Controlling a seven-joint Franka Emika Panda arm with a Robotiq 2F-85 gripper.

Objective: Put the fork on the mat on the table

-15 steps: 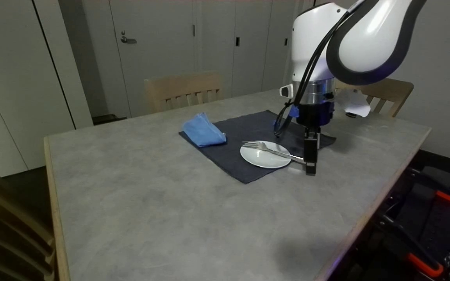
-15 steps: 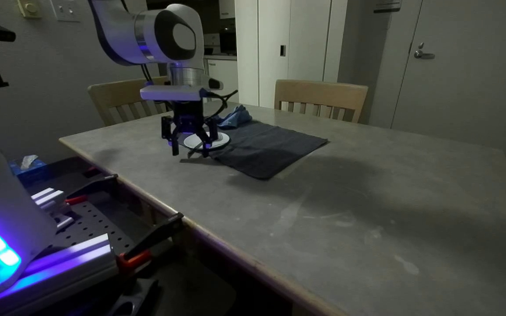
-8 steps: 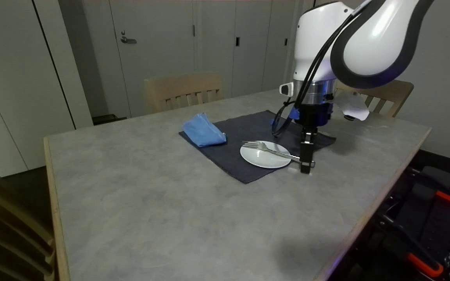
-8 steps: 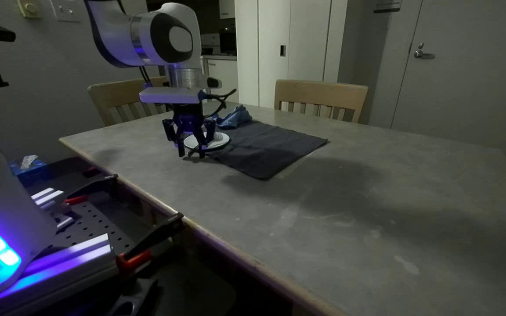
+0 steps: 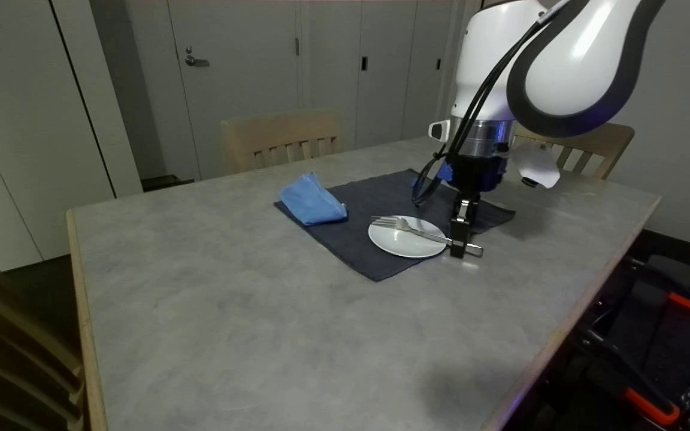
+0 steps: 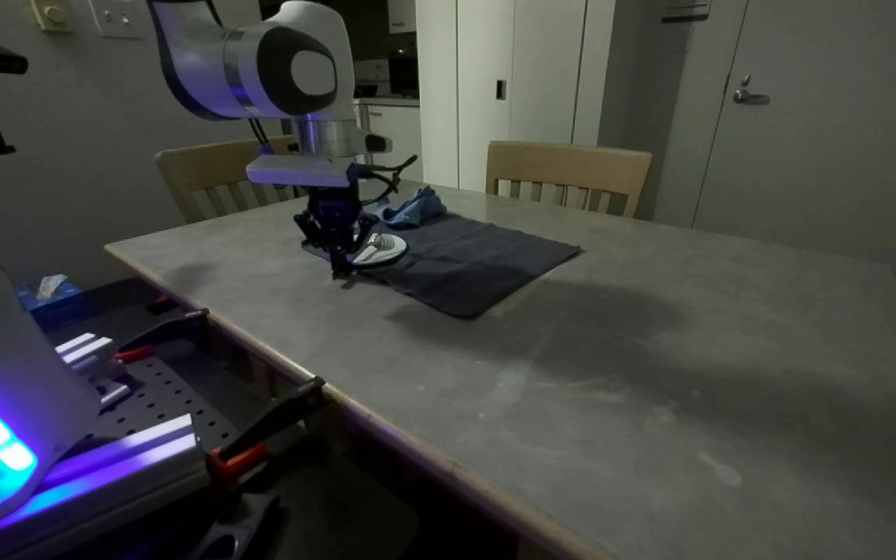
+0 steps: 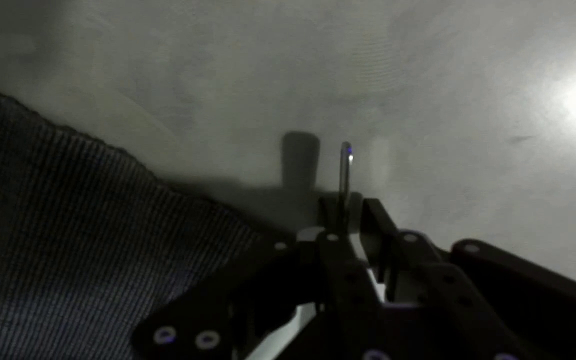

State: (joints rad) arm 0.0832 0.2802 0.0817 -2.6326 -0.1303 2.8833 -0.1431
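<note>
nothing legible here that i can find, no readable words, numbers or brands in any of the three views. in an exterior view the small dark plate [image 6: 685,10] up top is too dim to make out, and same goes for any print on the yellowish wall box [image 6: 53,15] or the blue box [image 6: 50,307] lower down.

Just beside the gripper [image 5: 457,254], the plate [image 5: 399,244] blocks one side, the fork [image 5: 426,234] lying over it with its handle [image 7: 344,172] between the fingers [image 7: 380,220]. Farther off, beyond the plate, the blue cloth [image 5: 312,205] makes another obstacle. On the gripper's opposite side, free room stretches over the table [image 5: 542,269] to its edge.
</note>
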